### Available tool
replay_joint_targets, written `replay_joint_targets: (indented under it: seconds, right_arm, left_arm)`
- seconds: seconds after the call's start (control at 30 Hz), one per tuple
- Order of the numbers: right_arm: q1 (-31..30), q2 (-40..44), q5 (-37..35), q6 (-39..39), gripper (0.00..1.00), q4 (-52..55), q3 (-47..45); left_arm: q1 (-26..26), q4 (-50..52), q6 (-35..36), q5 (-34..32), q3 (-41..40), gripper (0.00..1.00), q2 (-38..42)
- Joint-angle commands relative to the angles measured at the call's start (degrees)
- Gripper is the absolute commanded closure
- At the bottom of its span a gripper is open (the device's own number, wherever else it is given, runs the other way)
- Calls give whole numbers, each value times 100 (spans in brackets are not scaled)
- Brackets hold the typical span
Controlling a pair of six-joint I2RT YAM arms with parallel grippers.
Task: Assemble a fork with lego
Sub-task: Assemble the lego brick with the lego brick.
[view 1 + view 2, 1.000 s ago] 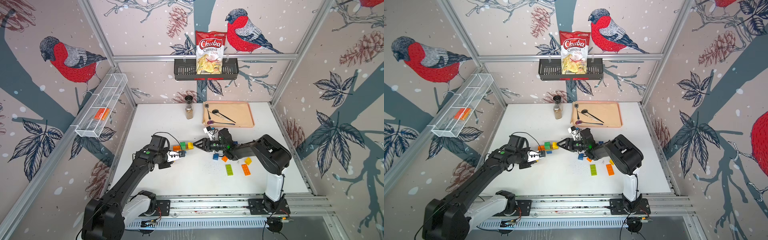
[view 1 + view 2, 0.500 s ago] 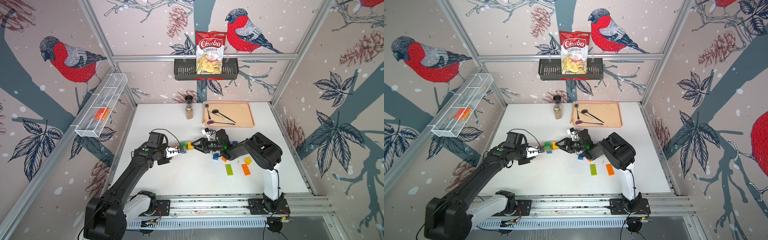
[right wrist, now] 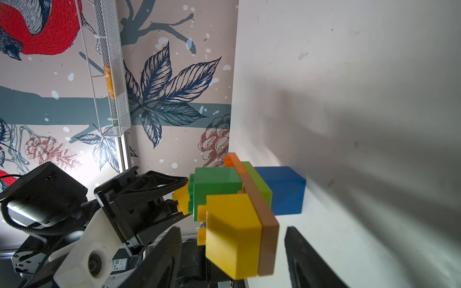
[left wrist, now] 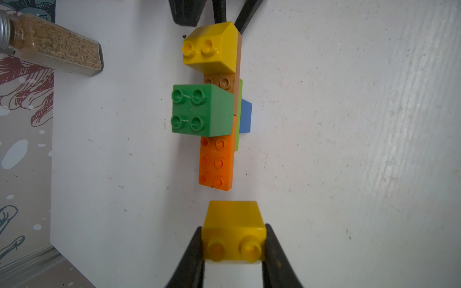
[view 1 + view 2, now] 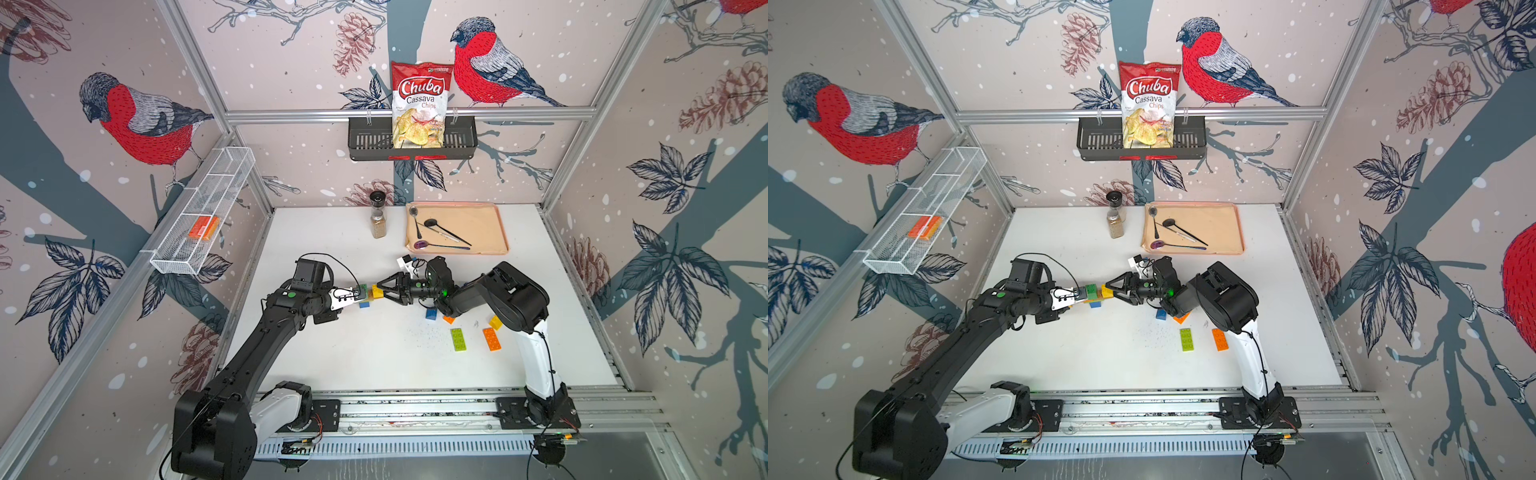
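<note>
Where the lego assembly stands upright on the tabletop, left hand is clamped on a loose yellow brick just short of its orange end. Right hand: jaws apart, straddling the yellow-brown end, not touching.

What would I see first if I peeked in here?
The bright lego build standing in the middle of the white table. The left fingers pinch one yellow brick just short of it. Behind, a red chips bag stands in a basket on the bird-painted back wall.
</note>
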State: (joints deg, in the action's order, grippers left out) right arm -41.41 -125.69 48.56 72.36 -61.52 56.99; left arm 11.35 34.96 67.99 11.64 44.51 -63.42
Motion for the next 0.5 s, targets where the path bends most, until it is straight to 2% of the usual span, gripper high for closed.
replay_joint_targets:
  seconds: [0.0,0.27,0.47]
  right_arm:
    - [-43,0,119,-168,32,163,107]
    - [-91,-41,180,-279,33,465,408]
    - [-111,-180,250,-33,36,210,407]
  left_arm:
    - [-45,-121,83,71,-20,98,52]
    - [-111,-252,65,58,-136,98,115]
    - [-221,-266,57,127,-104,98,90]
